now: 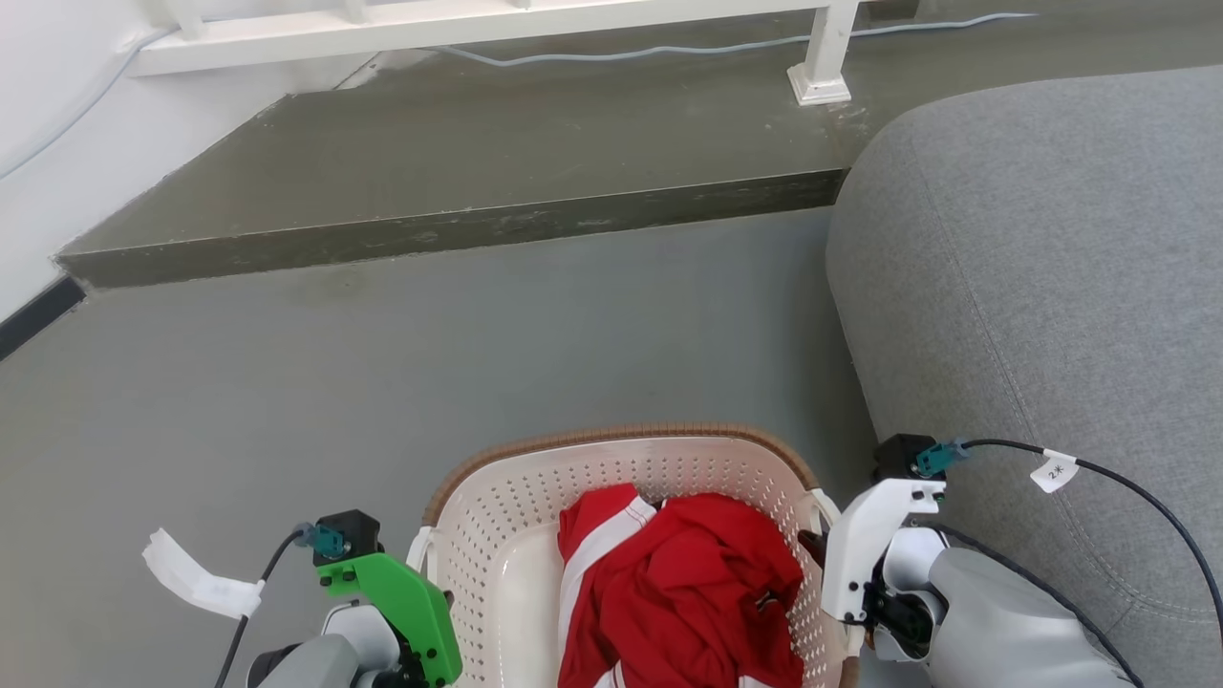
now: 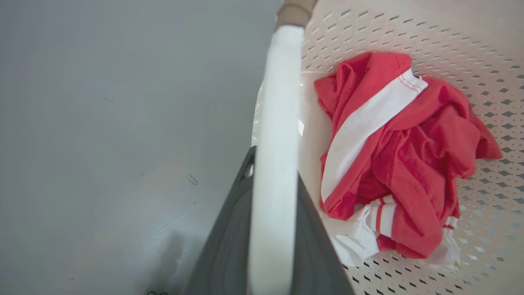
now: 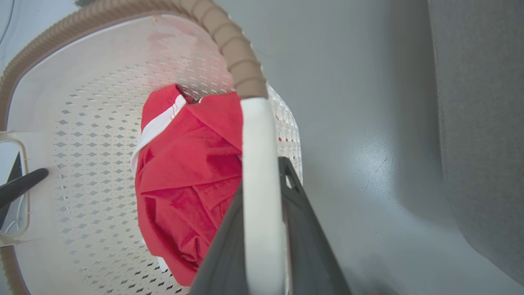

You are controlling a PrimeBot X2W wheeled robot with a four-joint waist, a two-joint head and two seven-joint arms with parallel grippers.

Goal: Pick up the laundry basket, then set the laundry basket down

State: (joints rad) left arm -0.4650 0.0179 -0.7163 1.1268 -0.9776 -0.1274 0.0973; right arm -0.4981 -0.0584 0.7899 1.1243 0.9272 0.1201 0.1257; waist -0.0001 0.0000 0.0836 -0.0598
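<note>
- Left gripper (image 2: 273,168): dark fingers (image 2: 229,237) pinching the left handle (image 2: 278,102) of the basket (image 1: 621,435), one finger on each side.
- Basket: low centre in head view, between both grippers, over grey floor (image 1: 382,382); resting or raised, cannot tell.
- Garment (image 1: 688,592): red with white bands, crumpled inside the basket.
- Right gripper (image 3: 262,176): fingers pinching the right handle (image 3: 256,135), one on each side.
- Sofa (image 1: 1051,268): grey, just beside the basket's right side.

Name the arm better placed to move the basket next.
Neither alone. The left pincer is shut on the basket's left handle and the right pincer on its right handle, so moving it level likely needs both together.
</note>
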